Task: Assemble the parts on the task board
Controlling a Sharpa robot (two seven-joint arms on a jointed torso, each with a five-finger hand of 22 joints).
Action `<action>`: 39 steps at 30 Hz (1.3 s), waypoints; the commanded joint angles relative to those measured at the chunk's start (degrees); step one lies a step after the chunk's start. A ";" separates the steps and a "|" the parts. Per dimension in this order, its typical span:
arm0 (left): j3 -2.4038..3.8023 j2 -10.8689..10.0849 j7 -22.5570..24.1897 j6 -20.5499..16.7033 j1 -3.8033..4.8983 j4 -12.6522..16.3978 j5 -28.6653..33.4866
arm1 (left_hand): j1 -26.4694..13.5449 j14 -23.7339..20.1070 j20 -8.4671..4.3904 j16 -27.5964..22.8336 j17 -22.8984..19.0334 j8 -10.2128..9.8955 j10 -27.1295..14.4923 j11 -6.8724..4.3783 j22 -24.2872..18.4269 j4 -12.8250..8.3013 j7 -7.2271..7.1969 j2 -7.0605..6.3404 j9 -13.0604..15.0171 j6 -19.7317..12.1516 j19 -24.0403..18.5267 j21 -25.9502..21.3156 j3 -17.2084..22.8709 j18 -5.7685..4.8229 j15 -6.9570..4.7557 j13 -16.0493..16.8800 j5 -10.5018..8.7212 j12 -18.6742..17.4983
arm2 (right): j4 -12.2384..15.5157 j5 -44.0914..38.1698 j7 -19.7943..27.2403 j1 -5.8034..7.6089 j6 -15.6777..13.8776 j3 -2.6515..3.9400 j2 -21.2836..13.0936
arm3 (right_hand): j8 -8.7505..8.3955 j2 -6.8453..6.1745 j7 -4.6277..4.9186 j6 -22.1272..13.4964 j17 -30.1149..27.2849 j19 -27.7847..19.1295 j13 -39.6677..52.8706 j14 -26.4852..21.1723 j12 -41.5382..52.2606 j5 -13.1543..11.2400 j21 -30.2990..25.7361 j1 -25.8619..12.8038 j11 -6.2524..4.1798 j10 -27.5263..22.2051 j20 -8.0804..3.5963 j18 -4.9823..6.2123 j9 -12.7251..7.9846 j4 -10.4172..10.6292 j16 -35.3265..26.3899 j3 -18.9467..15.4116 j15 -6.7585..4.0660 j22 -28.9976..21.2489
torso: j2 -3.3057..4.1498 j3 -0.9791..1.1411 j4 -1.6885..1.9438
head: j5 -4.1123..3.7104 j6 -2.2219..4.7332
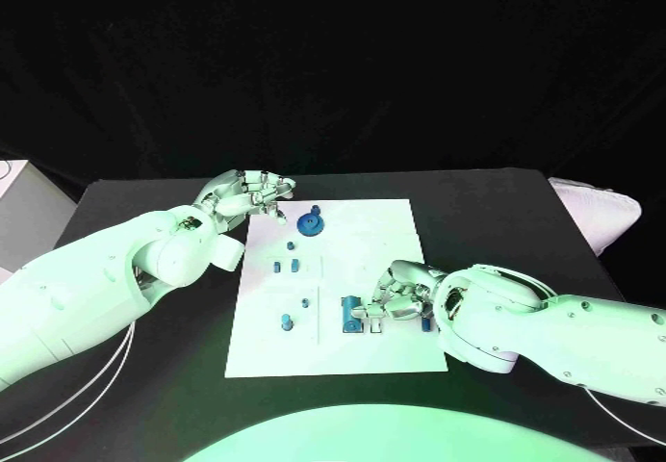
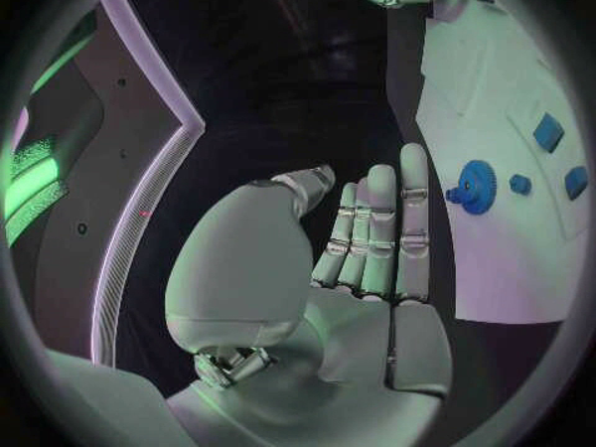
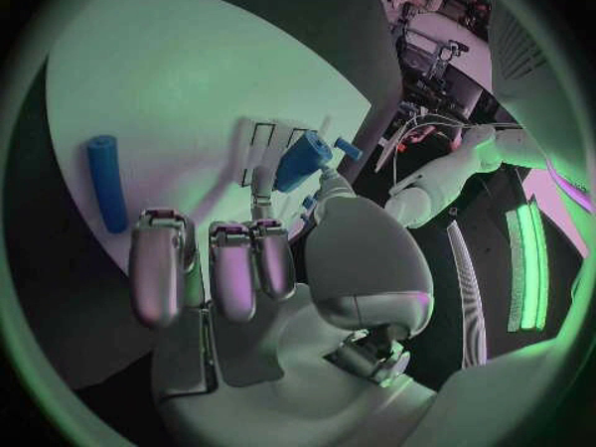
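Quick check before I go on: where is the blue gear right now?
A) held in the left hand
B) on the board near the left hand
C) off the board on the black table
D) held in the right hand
B: the blue gear sits on the task board just beside the left hand, whose fingers hold nothing.

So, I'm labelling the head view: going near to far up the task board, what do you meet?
Right hand at the blue block → small blue pieces mid-board → blue gear → left hand at the task board's far corner.
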 commanded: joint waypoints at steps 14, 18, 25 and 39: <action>0.02 0.00 0.03 0.71 -0.17 0.08 0.38 | 0.18 -0.33 0.08 -0.19 -0.03 0.27 -0.35 0.05 -0.12 0.28 1.00 0.62 -0.07 -0.27 0.42 -0.41 0.00 0.87 0.18 -0.06 0.18 0.19 | 1.09 1.95 7.12 -0.43 -3.73 -0.01 -1.31 | 2.50 -0.90 -0.92 1.56 11.37 4.17 11.84 5.16 1.49 -3.48 1.96 7.69 -1.05 3.46 -1.02 -0.80 0.62 0.24 0.79 2.06 -0.99 11.08 | 0.01 -0.01 0.05 | 0.01 0.04; 0.02 -0.01 0.00 0.71 -0.19 0.07 0.37 | 0.18 -0.33 0.08 -0.19 -0.03 0.27 -0.35 0.05 -0.12 0.28 1.00 0.62 -0.07 -0.27 0.42 -0.41 0.00 0.87 0.18 -0.06 0.18 0.19 | 0.87 2.15 6.81 -0.46 -2.64 -0.01 -1.24 | 2.61 -0.83 -0.95 1.61 11.51 4.22 11.95 5.19 1.64 -3.53 2.21 7.56 -1.08 3.55 -1.05 -0.85 0.66 0.26 0.86 2.04 -1.02 11.19 | 0.02 0.00 0.05 | -0.01 -0.03; 0.02 -0.01 -0.06 0.73 -0.20 0.05 0.37 | 0.18 -0.33 0.08 -0.20 -0.03 0.32 -0.37 0.05 -0.14 0.35 1.00 0.69 -0.08 -0.26 0.44 -0.44 0.02 0.87 0.18 -0.08 0.18 0.20 | 0.57 1.84 5.80 -0.77 -1.19 -0.02 -1.01 | 3.41 -1.00 -1.25 1.49 11.62 4.27 12.10 5.21 1.78 -4.45 2.41 9.71 -1.35 3.67 -1.30 -0.89 0.96 -0.05 0.91 2.60 -1.27 11.35 | 0.00 -0.04 0.03 | 0.04 -0.04; 0.01 -0.17 -0.14 0.71 -0.21 -0.01 0.37 | 0.07 -0.33 0.10 -0.20 -0.02 0.48 -0.41 0.07 -0.24 0.74 1.00 1.14 -0.15 -0.27 0.49 -0.55 0.14 0.86 0.20 -0.14 0.22 0.23 | 0.96 1.48 6.35 -0.95 -1.56 -0.03 -1.03 | 4.12 -1.56 -1.35 1.47 11.99 4.37 12.47 5.29 2.21 -7.63 2.96 11.30 -1.46 3.94 -1.42 -1.00 1.10 0.17 1.10 4.31 -1.36 11.65 | 0.04 -0.04 0.04 | 0.16 -0.20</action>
